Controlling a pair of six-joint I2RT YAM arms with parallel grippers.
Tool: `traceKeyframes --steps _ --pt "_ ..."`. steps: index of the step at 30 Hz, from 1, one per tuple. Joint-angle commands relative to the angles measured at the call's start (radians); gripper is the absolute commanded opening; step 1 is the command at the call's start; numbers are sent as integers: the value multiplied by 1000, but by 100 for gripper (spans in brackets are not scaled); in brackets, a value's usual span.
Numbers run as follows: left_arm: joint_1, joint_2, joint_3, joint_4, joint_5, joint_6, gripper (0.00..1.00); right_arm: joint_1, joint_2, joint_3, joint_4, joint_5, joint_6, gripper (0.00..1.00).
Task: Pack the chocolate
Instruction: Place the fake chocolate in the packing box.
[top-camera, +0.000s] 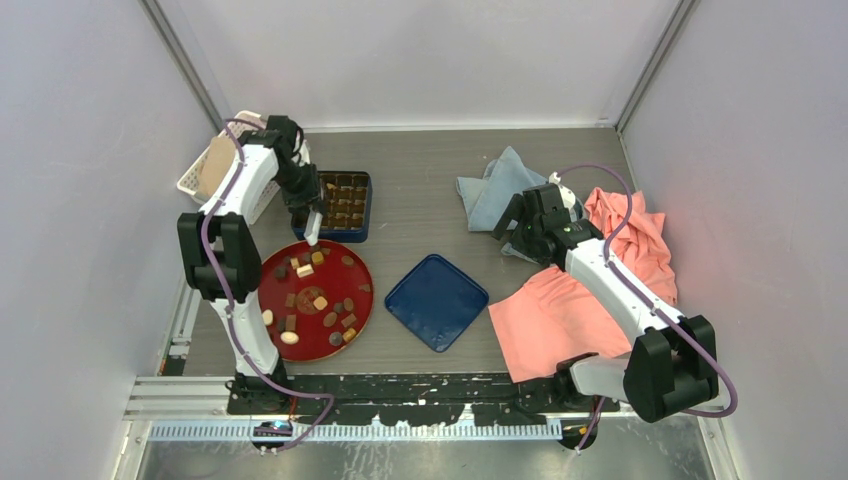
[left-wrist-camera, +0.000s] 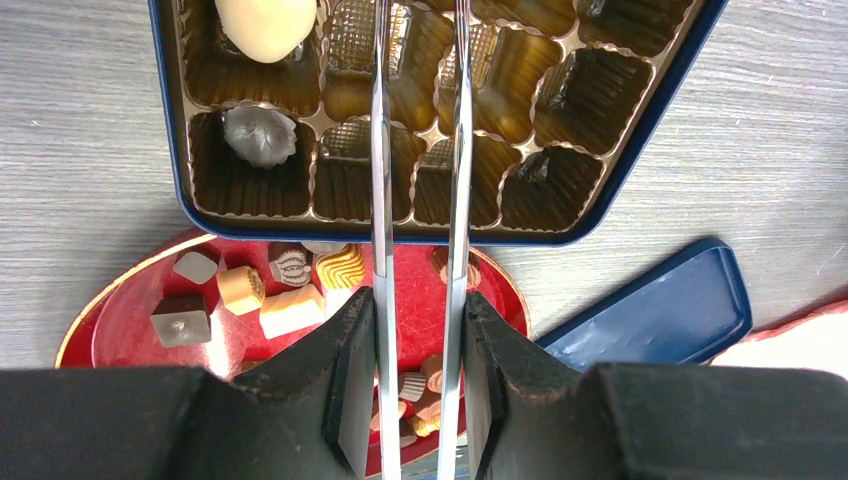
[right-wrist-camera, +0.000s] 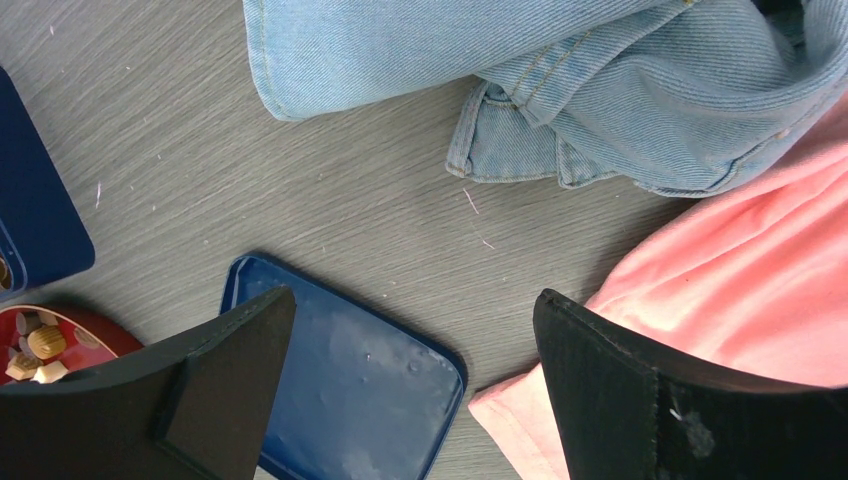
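Observation:
Chocolate (top-camera: 318, 302) pieces in brown, tan and cream lie scattered on a round red plate (top-camera: 352, 270). A blue box (top-camera: 364, 208) with a gold moulded tray stands just beyond the plate; in the left wrist view it holds a cream piece (left-wrist-camera: 265, 25) and a dark piece (left-wrist-camera: 258, 135). My left gripper (top-camera: 303, 205) (left-wrist-camera: 418, 300) is shut on metal tongs (left-wrist-camera: 381, 150), whose two blades reach out over the box (left-wrist-camera: 400, 230). Their tips run off the top of that view. My right gripper (top-camera: 515, 232) (right-wrist-camera: 415, 300) hangs open and holds nothing.
The blue lid (top-camera: 436, 300) (right-wrist-camera: 350, 390) lies flat right of the plate. A denim cloth (top-camera: 495, 185) (right-wrist-camera: 560, 80) and pink cloths (top-camera: 560, 315) (right-wrist-camera: 740, 290) cover the right side. A white basket (top-camera: 190, 180) stands at the back left.

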Motion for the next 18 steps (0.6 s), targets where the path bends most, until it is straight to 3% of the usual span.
traceKeyframes --steps 1,18 --pt "4 -26 18 21 19 20 29 5 -13 20 18 23 -2 95" --pt "5 -44 15 14 17 18 38 6 -20 15 19 18 -4 95"
